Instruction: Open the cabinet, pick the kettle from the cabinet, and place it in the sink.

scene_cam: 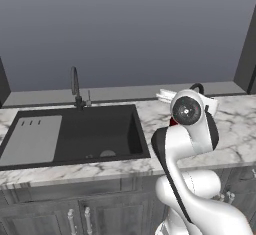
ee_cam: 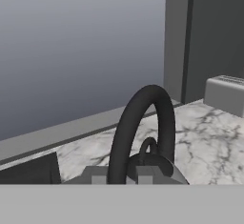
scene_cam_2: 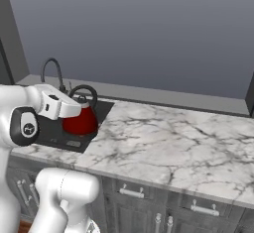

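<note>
Marble counter (scene_cam_2: pixel 163 143) runs white and grey-veined across both base views, with low grey cabinet fronts (scene_cam_2: pixel 149 202) and short handles beneath it, cut off by the bottom edge. Set into it is the black sink (scene_cam: pixel 95 131), its basin seen whole in the left base view along with the flat grey drainboard (scene_cam: pixel 32 139) on its left side and the thin dark faucet (scene_cam: pixel 75 86) behind; in the right base view the robot's white arm hides most of the sink, leaving one dark corner and the faucet's arch. The red kettle (scene_cam_2: pixel 82 120) hangs at the sink's right-hand edge, over the line where basin meets counter; whether its base touches anything cannot be told, and the hand covers its upper left side. In the left base view the kettle is nearly all hidden behind the arm's round joint: a sliver of red and the top of its black arched handle (scene_cam: pixel 197 86) show. The claw (scene_cam_2: pixel 74 109) sits at the kettle's handle, clenched on the kettle; the fingertips themselves are hidden behind the white hand body. In the hand view the handle rises as a thick dark arch from close below, with the small knob (ee_cam: pixel 148 147) under it, and the kettle's body is lost at the lower edge. A grey box-like object (ee_cam: pixel 225 94) stands at that view's right edge, cut off and too plain to name.
</note>
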Controlling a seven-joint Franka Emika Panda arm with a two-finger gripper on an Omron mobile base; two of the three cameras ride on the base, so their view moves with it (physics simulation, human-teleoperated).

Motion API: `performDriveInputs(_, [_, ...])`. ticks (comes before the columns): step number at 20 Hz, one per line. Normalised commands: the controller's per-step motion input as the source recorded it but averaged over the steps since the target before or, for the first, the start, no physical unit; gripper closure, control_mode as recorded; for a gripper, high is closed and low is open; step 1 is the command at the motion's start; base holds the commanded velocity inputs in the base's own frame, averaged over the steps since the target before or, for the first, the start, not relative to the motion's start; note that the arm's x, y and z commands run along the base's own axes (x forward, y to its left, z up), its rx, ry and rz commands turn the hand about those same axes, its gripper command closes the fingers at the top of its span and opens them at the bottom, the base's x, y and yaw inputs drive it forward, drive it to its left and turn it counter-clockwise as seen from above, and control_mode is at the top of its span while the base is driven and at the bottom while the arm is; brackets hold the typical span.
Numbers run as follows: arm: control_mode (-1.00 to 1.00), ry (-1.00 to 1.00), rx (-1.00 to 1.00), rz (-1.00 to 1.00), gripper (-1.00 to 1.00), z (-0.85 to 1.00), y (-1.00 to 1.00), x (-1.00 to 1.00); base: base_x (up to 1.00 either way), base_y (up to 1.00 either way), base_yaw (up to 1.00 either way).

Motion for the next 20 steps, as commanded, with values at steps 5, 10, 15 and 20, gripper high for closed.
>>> performDriveInputs(5, [1.0,0.0,0.0,0.0,1.0,0.0,0.0,0.0,0.0,0.0,0.0])
performDriveInputs(10, [-1.0,0.0,0.0,0.0,1.0,0.0,0.0,0.0,0.0,0.0,0.0])
performDriveInputs(15, [-1.0,0.0,0.0,0.0,1.0,0.0,0.0,0.0,0.0,0.0,0.0])
performDriveInputs(20, [-1.0,0.0,0.0,0.0,1.0,0.0,0.0,0.0,0.0,0.0,0.0])
